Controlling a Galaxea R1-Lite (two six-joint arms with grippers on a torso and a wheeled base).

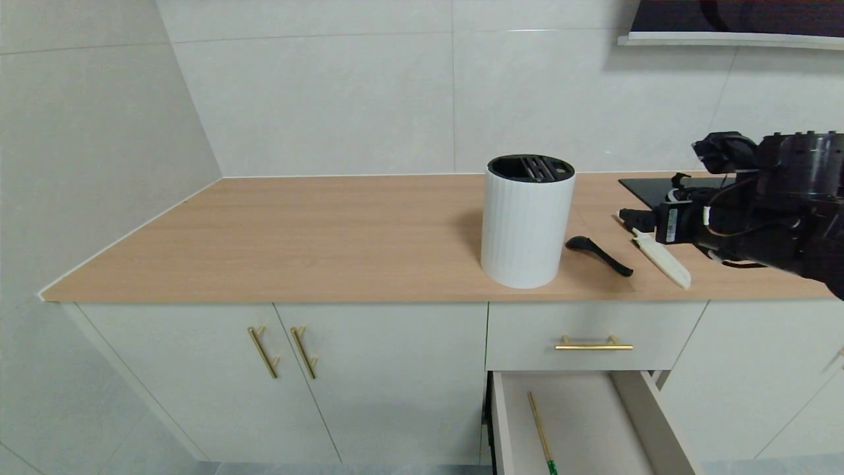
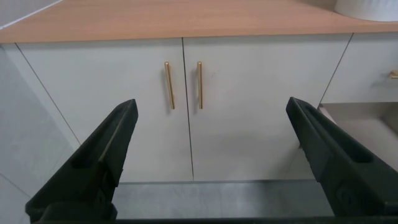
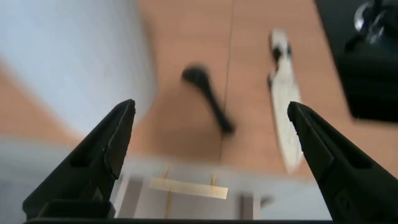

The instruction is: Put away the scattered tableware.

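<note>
A black spoon lies on the wooden counter just right of a white ribbed utensil holder with a black slotted top. A cream knife lies further right. My right gripper hovers above the knife's far end, open and holding nothing. In the right wrist view the spoon and the knife lie below the right gripper, between its spread fingers, with the holder to one side. My left gripper is open and empty, low in front of the cabinet doors.
Below the counter's right part a drawer stands pulled out, with a pair of chopsticks inside. A shut drawer with a gold handle is above it. A black cooktop sits at the back right. The counter's left half is bare.
</note>
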